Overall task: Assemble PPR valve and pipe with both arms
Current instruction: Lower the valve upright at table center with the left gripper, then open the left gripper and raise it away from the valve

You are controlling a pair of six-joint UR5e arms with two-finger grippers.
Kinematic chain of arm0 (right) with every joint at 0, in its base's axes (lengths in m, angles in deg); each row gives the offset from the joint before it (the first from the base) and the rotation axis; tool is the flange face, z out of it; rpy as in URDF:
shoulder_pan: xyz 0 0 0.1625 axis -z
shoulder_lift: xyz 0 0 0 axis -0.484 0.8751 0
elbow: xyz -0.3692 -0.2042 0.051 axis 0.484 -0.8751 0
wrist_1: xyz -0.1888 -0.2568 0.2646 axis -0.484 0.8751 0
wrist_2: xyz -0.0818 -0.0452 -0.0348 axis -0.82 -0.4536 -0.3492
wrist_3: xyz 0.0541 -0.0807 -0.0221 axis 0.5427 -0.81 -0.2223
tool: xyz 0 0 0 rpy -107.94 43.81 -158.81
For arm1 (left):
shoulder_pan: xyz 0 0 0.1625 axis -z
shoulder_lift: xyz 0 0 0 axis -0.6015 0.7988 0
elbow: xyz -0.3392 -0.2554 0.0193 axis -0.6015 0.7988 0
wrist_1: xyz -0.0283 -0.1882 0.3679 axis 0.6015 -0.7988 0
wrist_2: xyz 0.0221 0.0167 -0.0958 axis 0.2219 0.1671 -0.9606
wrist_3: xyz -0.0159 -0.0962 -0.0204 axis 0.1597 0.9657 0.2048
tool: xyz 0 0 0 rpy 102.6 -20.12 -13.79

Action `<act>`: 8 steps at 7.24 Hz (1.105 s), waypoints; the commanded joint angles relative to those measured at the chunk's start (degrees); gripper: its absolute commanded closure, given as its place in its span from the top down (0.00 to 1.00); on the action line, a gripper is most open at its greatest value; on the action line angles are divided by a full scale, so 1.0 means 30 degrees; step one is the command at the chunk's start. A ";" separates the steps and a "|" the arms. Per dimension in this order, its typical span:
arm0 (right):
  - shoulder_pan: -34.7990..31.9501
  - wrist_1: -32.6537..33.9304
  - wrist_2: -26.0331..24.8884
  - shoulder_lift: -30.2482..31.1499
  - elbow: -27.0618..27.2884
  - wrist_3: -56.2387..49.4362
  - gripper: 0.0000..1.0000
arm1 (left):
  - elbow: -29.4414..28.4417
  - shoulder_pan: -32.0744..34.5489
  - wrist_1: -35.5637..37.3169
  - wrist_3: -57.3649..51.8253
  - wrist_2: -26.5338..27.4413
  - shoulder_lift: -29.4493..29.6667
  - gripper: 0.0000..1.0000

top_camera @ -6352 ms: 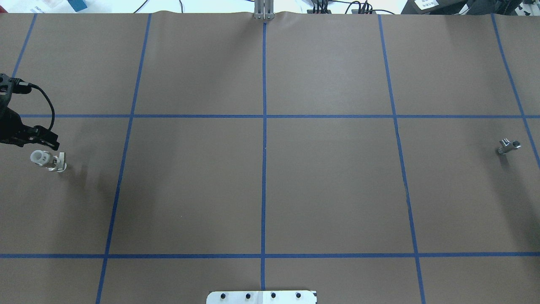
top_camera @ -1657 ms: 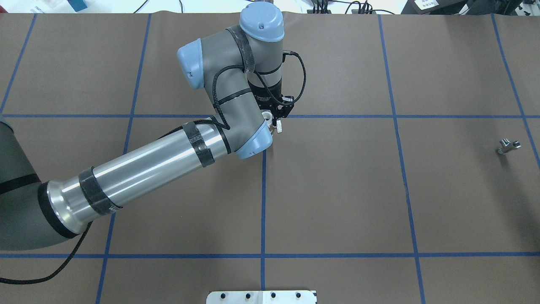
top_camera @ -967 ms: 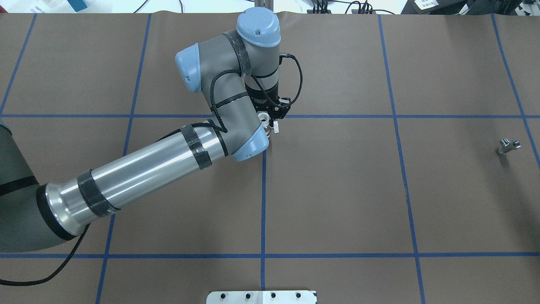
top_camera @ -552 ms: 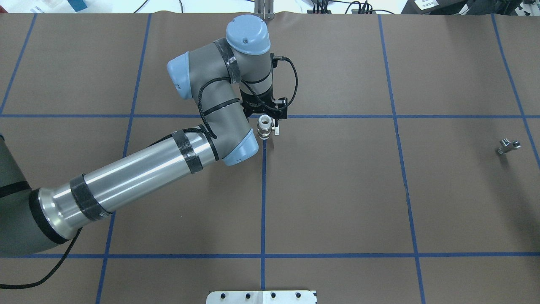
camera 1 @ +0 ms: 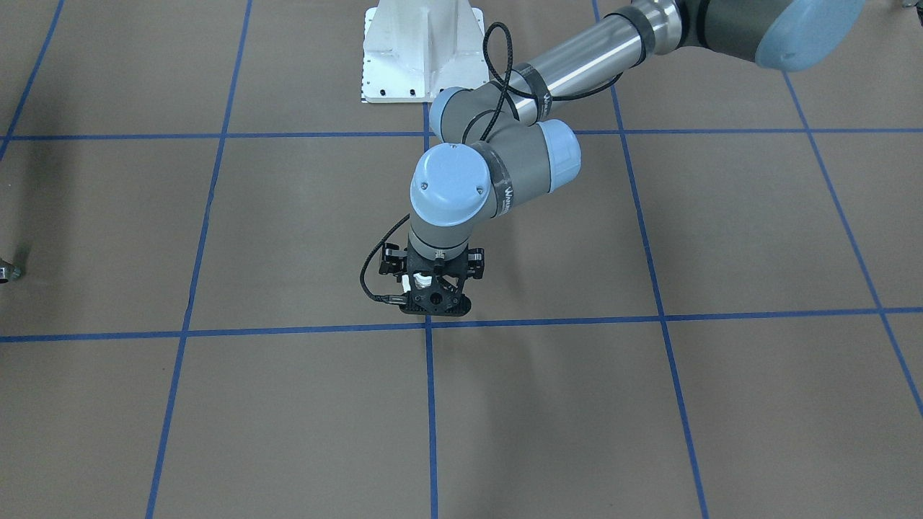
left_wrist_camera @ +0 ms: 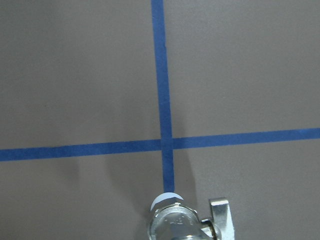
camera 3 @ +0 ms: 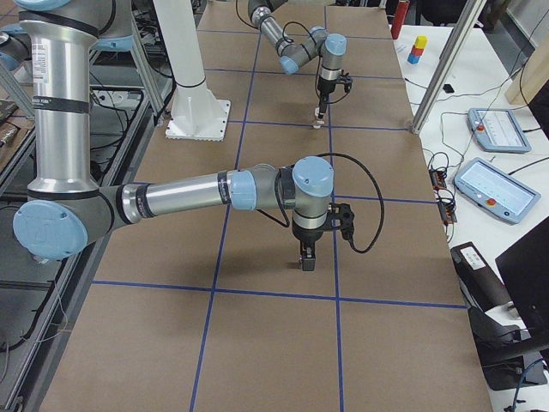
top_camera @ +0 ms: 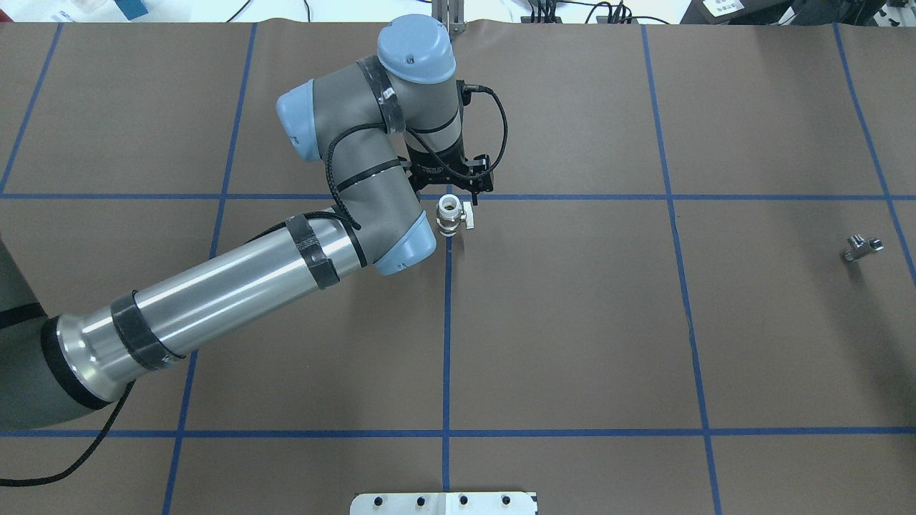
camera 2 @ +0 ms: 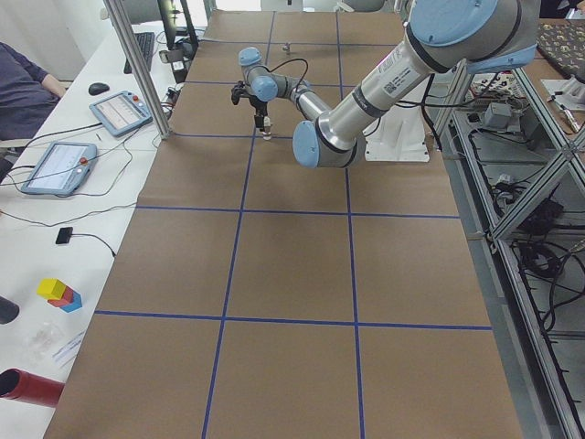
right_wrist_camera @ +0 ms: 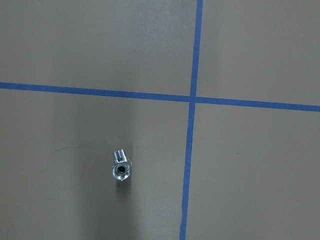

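The white-collared PPR valve (top_camera: 449, 216) stands upright on the brown table just on the robot's side of the centre tape cross, its collar up and its handle to the right. It fills the bottom of the left wrist view (left_wrist_camera: 172, 222). My left gripper (top_camera: 454, 193) hangs just above it, points down and looks open, with no finger on the valve. The silver pipe (top_camera: 862, 248) lies alone at the far right and also shows in the right wrist view (right_wrist_camera: 121, 167). My right gripper (camera 3: 306, 260) shows only in the exterior right view, so I cannot tell whether it is open or shut.
Blue tape lines (top_camera: 449, 322) divide the table into squares. The white bolted pedestal (camera 1: 422, 50) stands at the robot's edge. The left arm's forearm (top_camera: 229, 286) slants over the left half. Tablets and cables (camera 3: 493, 129) lie on the operators' bench beyond the table.
The left arm carried the valve from the far left to the centre and lowered it. In the last half second the gripper rose and spread while the valve stayed put. The pipe has not moved.
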State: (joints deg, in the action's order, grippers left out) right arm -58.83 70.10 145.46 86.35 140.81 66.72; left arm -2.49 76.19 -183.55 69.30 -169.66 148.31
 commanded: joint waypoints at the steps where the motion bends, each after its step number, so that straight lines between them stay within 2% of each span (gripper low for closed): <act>1: 0.0167 -0.0069 -0.0055 0.0148 0.0033 -0.0116 0.99 | 0.3185 0.1832 0.3881 -0.0729 -0.0912 -0.0146 1.00; 2: 0.1154 -0.0098 0.0032 0.0120 0.0062 -0.0233 0.99 | 0.5466 0.2363 0.5212 -0.1634 -0.1032 -0.1424 1.00; 3: 0.2527 -0.0504 -0.0025 -0.0026 0.0063 -0.0002 0.99 | 0.7374 0.2803 0.5284 -0.2079 -0.1295 -0.3148 1.00; 5: 0.3620 -0.3303 -0.0025 -0.0056 -0.1305 -0.0089 0.99 | 0.7979 0.3276 0.5314 -0.2463 -0.1444 -0.3809 1.00; 7: 0.4472 -0.6296 -0.0025 -0.0523 -0.3822 0.0000 0.99 | 0.8008 0.3277 0.5459 -0.2464 -0.1444 -0.3839 1.00; 8: 0.4823 -0.6599 -0.0025 -0.0757 -0.4530 -0.0145 0.99 | 0.8008 0.3277 0.5460 -0.2464 -0.1444 -0.3810 1.00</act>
State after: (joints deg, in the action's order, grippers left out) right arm -45.75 53.18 145.38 84.94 130.66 66.59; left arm 21.45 85.97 -167.30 61.95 -173.98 136.90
